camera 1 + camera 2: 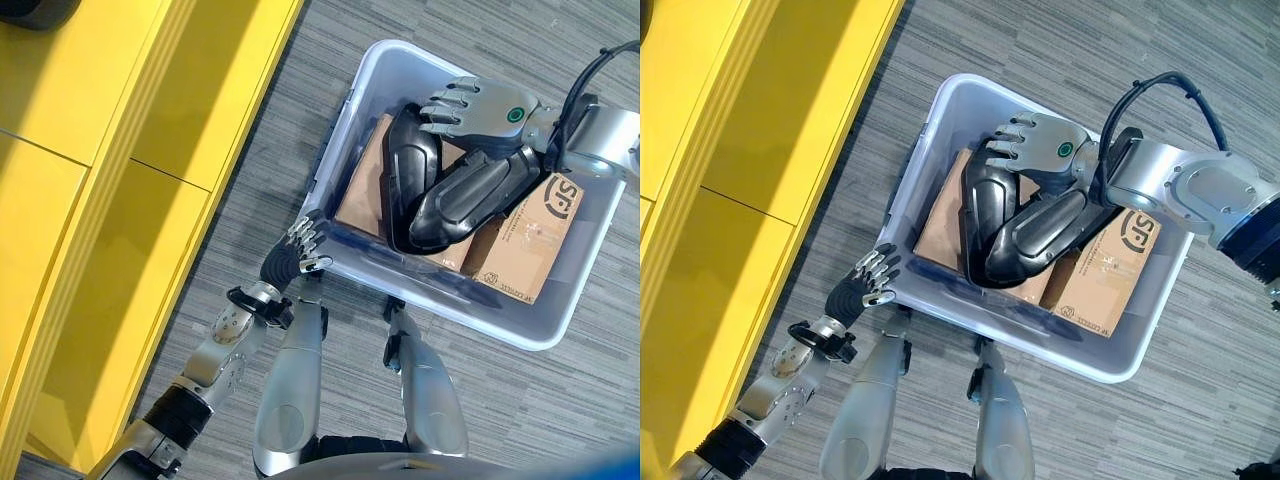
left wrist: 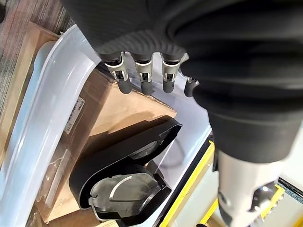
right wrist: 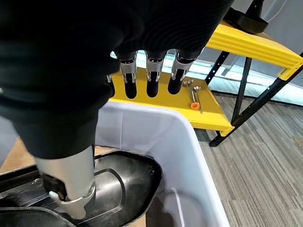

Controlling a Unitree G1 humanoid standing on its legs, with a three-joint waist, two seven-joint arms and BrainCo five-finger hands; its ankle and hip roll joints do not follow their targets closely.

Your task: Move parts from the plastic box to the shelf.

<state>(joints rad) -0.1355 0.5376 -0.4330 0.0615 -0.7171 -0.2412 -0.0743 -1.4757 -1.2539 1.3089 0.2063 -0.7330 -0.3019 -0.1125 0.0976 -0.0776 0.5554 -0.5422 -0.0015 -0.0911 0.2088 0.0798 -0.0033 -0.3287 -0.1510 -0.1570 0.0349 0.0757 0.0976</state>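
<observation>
Two black moulded parts (image 1: pixel 1025 235) lie in the translucent plastic box (image 1: pixel 940 110) on the grey carpet floor (image 1: pixel 450 20), on top of flat cardboard boxes (image 1: pixel 1095 275); one runs lengthwise front to back, the other slants across it toward the box's right side. The right robot hand (image 1: pixel 1040 140) hovers over the parts with fingers spread, holding nothing. The left robot hand (image 1: pixel 300 245) rests at the box's near-left rim, fingers relaxed, beside the yellow shelf (image 1: pixel 90 150).

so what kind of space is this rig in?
Probably an indoor workshop or lab set up like a parts store: grey carpet-tile floor, yellow shelf on black legs, and a plastic box on the floor holding black moulded parts and cardboard cartons.
</observation>
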